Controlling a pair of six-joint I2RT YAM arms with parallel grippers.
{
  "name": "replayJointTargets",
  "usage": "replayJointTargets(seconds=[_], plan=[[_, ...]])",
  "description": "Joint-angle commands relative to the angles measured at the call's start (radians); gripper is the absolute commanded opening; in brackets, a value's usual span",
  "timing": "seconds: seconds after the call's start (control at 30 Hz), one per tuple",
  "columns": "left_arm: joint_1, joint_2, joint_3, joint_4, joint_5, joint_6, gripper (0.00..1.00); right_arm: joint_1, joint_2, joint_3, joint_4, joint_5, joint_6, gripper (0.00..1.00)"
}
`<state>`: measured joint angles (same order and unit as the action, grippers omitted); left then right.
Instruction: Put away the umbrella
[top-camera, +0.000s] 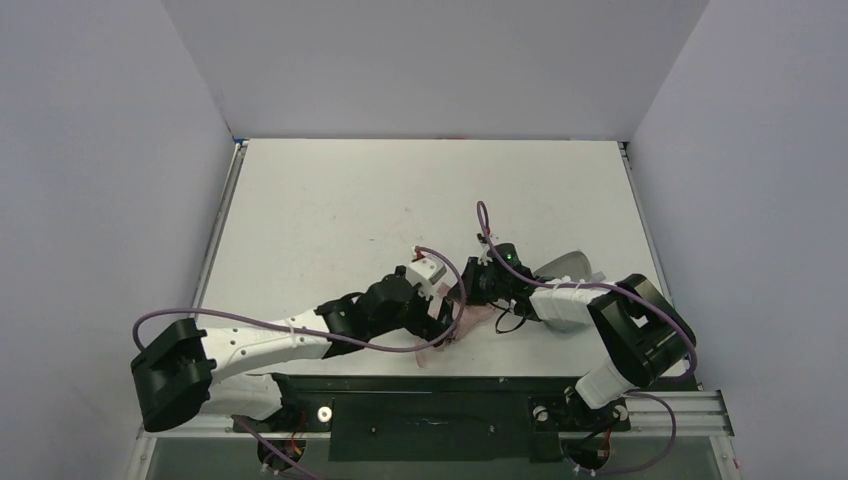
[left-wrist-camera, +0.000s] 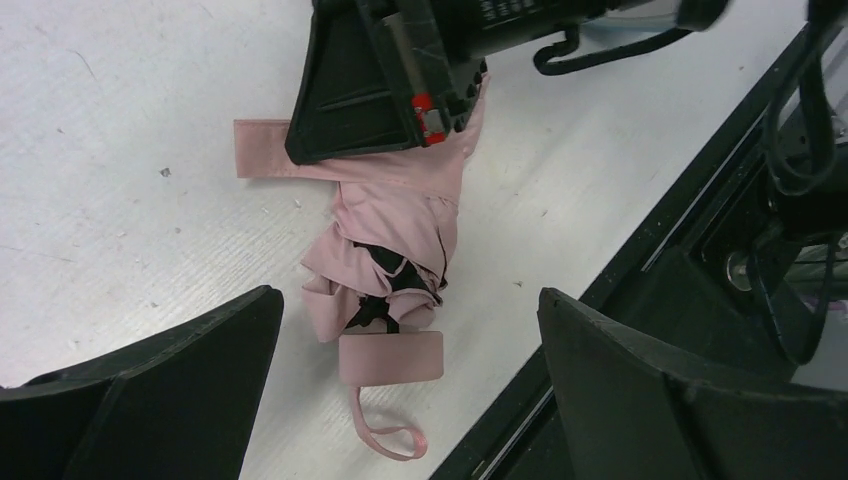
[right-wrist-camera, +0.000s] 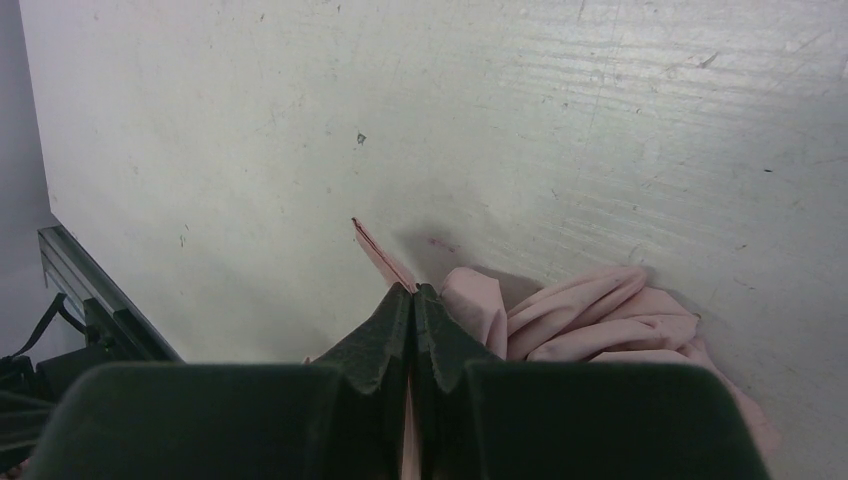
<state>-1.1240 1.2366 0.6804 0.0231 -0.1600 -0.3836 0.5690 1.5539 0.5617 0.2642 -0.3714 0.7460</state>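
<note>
Two grippers meet over the umbrella (left-wrist-camera: 390, 250): one clamped, one wide apart.
In the left wrist view it lies folded on the table (left-wrist-camera: 120, 200) at frame centre, its handle (left-wrist-camera: 390, 357) toward the bottom edge. The right gripper (right-wrist-camera: 414, 295) has its fingers pressed together on pink fabric at the upper end, by the closure tab (left-wrist-camera: 262, 150) that sticks out to the left. The left gripper (left-wrist-camera: 408, 310) straddles the handle end, touching nothing. Best, I judge, to lower it squarely and close on the loose folds just above the handle, so the bundle is held tight while the tab is wrapped round.
</note>
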Motion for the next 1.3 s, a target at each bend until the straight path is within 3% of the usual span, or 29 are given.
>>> replayJointTargets(seconds=[0.0, 0.13, 0.53, 0.67, 0.73, 0.8, 0.9, 1.0, 1.27], plan=[[0.103, 0.05, -0.049, 0.18, 0.271, -0.113, 0.99, -0.017, 0.024, -0.056, -0.14, 0.099, -0.06, 0.0], [0.171, 0.167, -0.062, 0.293, 0.369, -0.143, 1.0, -0.016, 0.017, -0.059, -0.141, 0.097, -0.062, 0.0], [0.204, 0.466, 0.0, 0.4, 0.474, -0.129, 0.65, -0.017, 0.007, -0.065, -0.138, 0.09, -0.06, 0.0], [0.203, 0.516, -0.021, 0.448, 0.466, -0.141, 0.4, -0.016, 0.005, -0.064, -0.139, 0.088, -0.057, 0.0], [0.202, 0.536, -0.027, 0.455, 0.45, -0.14, 0.09, -0.017, 0.007, -0.062, -0.139, 0.087, -0.057, 0.0], [0.201, 0.538, -0.038, 0.466, 0.426, -0.137, 0.0, -0.015, 0.006, -0.062, -0.142, 0.086, -0.057, 0.0], [0.197, 0.499, -0.056, 0.472, 0.388, -0.121, 0.0, -0.017, -0.01, -0.06, -0.154, 0.086, -0.057, 0.0], [0.162, 0.425, -0.066, 0.412, 0.258, -0.081, 0.0, -0.018, -0.059, -0.054, -0.169, 0.065, -0.057, 0.0], [-0.07, 0.273, -0.01, 0.196, -0.286, 0.116, 0.0, -0.017, -0.205, 0.025, -0.276, 0.001, -0.089, 0.0]])
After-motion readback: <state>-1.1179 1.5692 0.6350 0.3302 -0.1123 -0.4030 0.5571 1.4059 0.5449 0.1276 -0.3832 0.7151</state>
